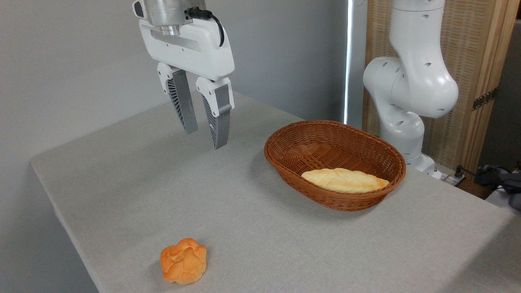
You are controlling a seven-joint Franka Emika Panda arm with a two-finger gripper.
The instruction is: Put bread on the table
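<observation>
The pincer [204, 140] hangs empty above the worktop [134, 195], fingers a modest gap apart, well left of the basket [285, 152] where the bread [344, 180] lies along the near wall, so it looks poised to reach across, while a bun [184, 261] sits near the front edge.

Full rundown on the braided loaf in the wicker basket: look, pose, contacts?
The long pale-yellow braided loaf tapers to pointed ends, its plaited top golden-brown in places, and looks soft and matte. It lies flat and lengthwise inside the brown oval wicker basket, along the wall nearer the camera, whose rim hides its lower edge. Only the basket touches it. The grey-fingered white gripper hangs open and empty, well to its left.
</observation>
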